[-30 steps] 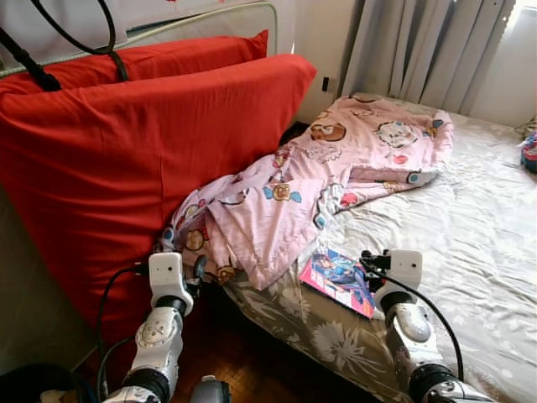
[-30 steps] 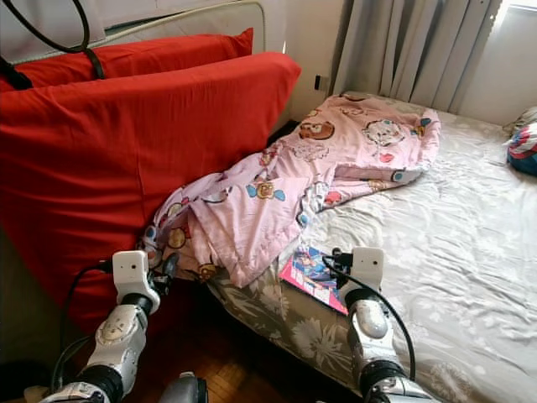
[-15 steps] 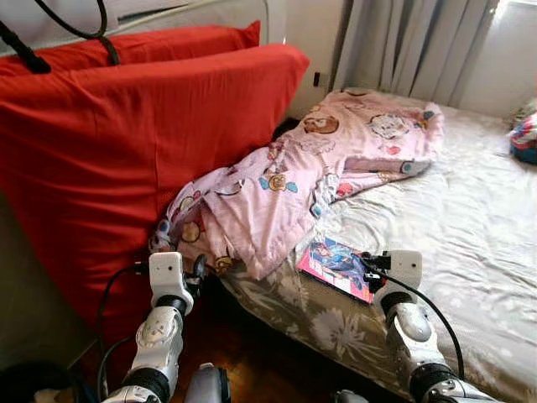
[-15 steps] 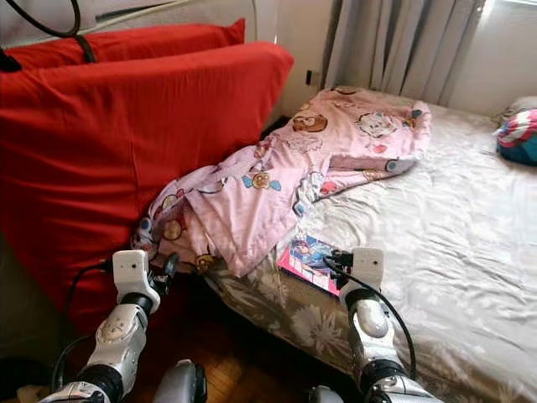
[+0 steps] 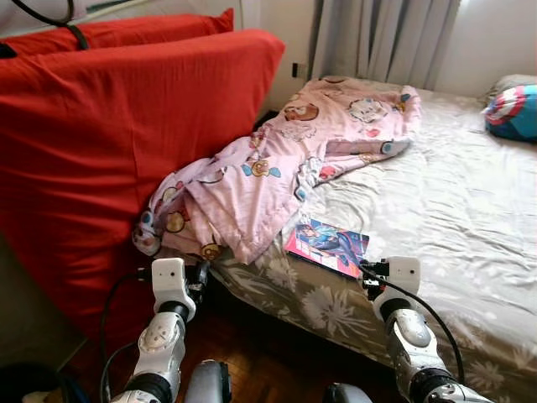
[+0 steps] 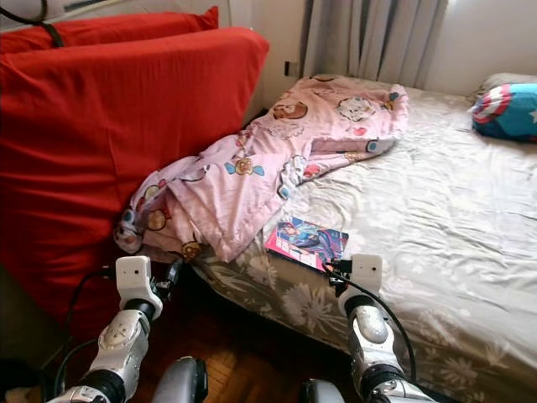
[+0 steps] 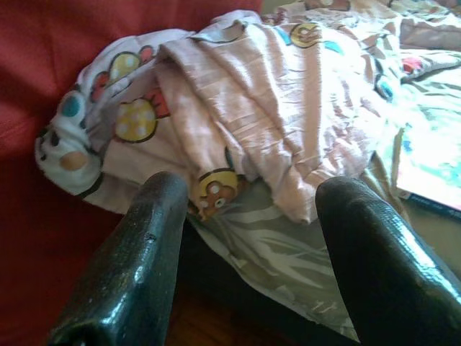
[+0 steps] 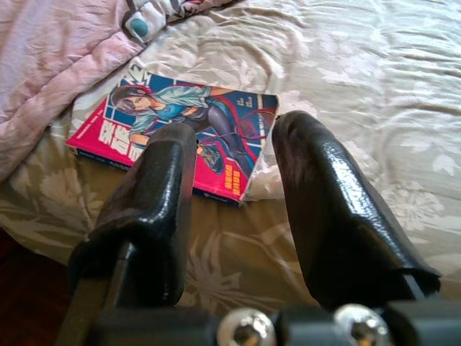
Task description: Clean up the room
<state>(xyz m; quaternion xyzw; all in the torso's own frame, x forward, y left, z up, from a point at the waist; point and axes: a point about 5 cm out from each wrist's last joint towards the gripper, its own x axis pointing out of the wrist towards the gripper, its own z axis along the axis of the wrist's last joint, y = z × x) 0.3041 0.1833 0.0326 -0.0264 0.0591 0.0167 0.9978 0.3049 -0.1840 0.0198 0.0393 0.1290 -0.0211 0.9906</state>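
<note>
Bed (image 5: pixel 470 210), centre to right of the frame: covered by a pale grey sheet with a white flower print, creased, its near edge running from lower centre to lower right. Pink blanket (image 5: pixel 277 168), printed with cartoon animals: lies rumpled from the upper centre of the frame down to the left centre, its lower end bunched against the red cushions and hanging over the bed's near edge. Comic book (image 5: pixel 327 246), glossy cover in pink and blue with a drawn figure: lies flat on the sheet in the lower centre, just beside the blanket's lower fold and close to the bed's edge. Two large red cushions (image 5: pixel 109 143), upper left and left of the frame: stand upright, one behind the other, beside the bed. Blue, red and white pillow (image 5: pixel 513 111), upper right corner: rests on the far part of the bed. Grey curtains (image 5: pixel 377 38), top centre: hang behind the bed. Dark wooden floor (image 5: pixel 268 361), bottom centre, below the bed's edge. Left hand (image 7: pixel 252 238), lower left of the head view: held off the bed before the bunched end of the blanket, fingers (image 7: pixel 137 267) spread wide, nothing between them. Right hand (image 8: pixel 238 194), lower right of centre: held just before the comic book at the bed's edge, fingers parted, grasping nothing.
</note>
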